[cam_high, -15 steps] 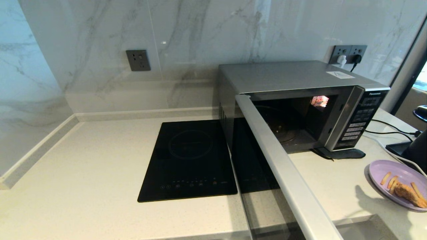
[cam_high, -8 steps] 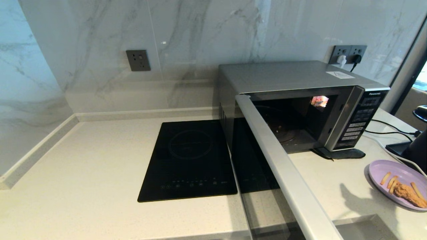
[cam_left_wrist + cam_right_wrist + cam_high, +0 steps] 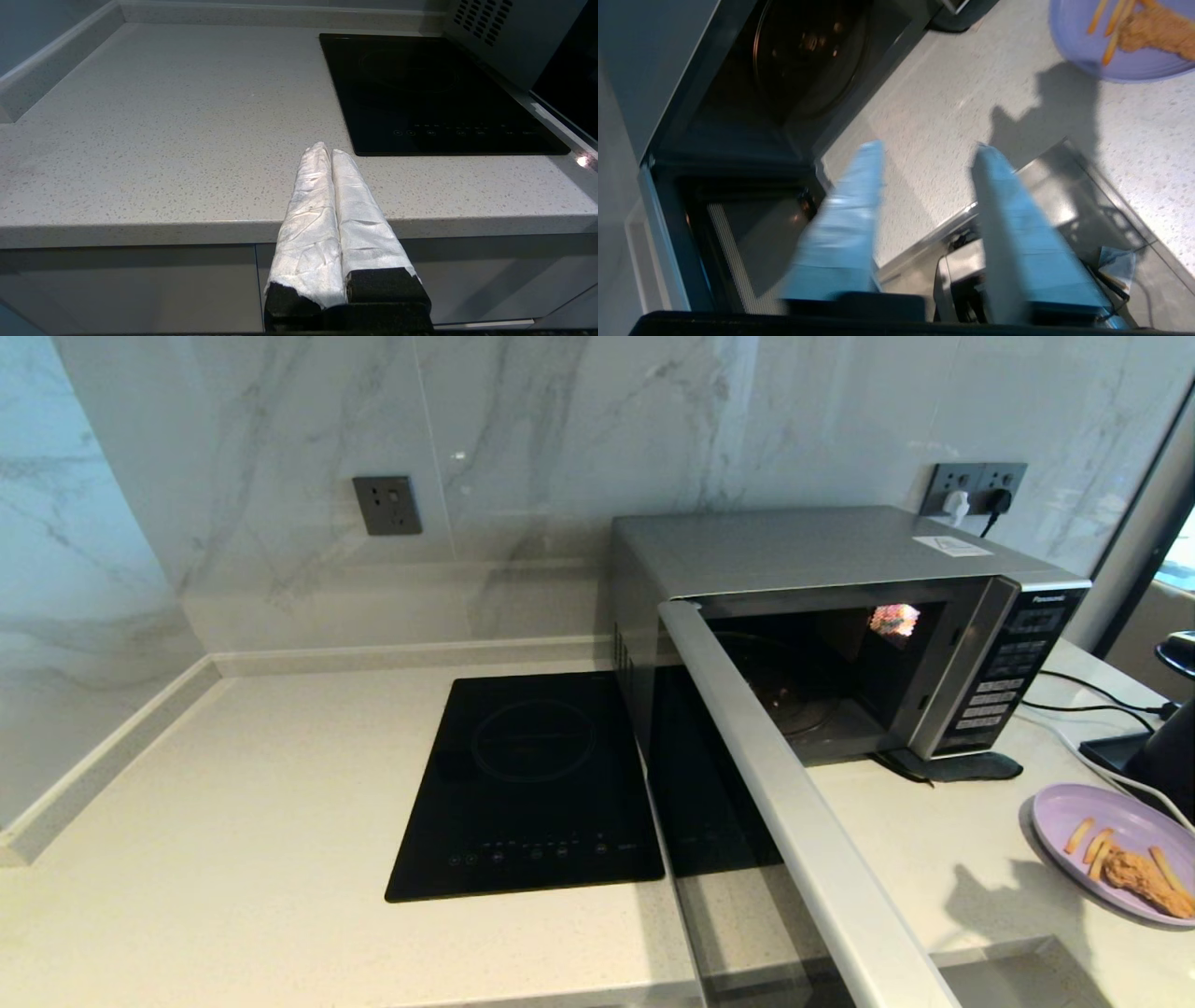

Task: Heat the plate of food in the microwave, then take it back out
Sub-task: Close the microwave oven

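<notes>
The silver microwave (image 3: 822, 551) stands open, its door (image 3: 794, 821) swung out toward me. Its glass turntable (image 3: 808, 51) is bare. On the counter at the far right rests the lilac plate (image 3: 1055, 807), also seen in the right wrist view (image 3: 1083, 56), carrying fries (image 3: 1081, 833) and a breaded chicken piece (image 3: 1139, 879). My right gripper (image 3: 930, 148) hovers open and empty over the counter between door and plate; only its shadow (image 3: 980, 896) shows in the head view. My left gripper (image 3: 327, 148) is shut and empty, parked at the counter's front edge left of the hob.
A black induction hob (image 3: 532, 784) lies left of the microwave. Cables and a dark appliance (image 3: 1167, 756) crowd the right edge behind the plate. A steel sink rim (image 3: 1064, 177) sits at the counter's front right. Marble walls close off the back and left.
The right gripper's shadow has slid left across the counter, away from the plate and toward the open door. Plate, door and left gripper have stayed put.
</notes>
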You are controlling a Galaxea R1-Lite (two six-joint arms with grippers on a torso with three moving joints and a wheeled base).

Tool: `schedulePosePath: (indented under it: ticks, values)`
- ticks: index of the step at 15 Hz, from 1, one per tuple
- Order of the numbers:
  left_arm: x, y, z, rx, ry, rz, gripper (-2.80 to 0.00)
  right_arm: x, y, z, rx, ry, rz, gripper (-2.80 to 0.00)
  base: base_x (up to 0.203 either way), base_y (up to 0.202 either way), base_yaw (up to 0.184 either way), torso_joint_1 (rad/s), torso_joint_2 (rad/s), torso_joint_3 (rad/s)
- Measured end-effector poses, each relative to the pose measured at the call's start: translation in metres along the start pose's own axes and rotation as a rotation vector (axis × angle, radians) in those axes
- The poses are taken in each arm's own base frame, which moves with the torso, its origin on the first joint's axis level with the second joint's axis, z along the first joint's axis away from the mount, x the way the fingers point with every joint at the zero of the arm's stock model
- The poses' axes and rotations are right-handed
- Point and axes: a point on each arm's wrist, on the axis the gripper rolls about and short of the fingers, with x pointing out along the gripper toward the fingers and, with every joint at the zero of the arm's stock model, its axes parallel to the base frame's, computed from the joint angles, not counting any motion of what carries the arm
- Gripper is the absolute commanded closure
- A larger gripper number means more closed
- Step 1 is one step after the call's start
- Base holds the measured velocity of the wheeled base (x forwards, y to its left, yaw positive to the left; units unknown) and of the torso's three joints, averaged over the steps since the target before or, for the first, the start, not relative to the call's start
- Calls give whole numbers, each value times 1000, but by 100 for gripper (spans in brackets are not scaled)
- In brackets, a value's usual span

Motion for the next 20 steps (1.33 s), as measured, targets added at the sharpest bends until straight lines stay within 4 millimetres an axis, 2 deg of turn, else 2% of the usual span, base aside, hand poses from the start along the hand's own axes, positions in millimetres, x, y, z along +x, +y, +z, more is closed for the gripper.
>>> schedulePosePath:
  ticks: [5,9,13,15,20]
  values:
    - [0,0,0,0,0,0,0,-18,30,-14,-84,115,137,0,0,0,0,0,0,0]
    - [0,0,0,0,0,0,0,-48,50,-28,-190,250,288,0,0,0,0,0,0,0]
    - [0,0,0,0,0,0,0,-80,67,-33,-284,403,488,0,0,0,0,0,0,0]
    - [0,0,0,0,0,0,0,-80,77,-39,-332,492,535,0,0,0,0,0,0,0]
    - [0,0,0,0,0,0,0,-63,106,-66,-454,685,584,0,0,0,0,0,0,0]
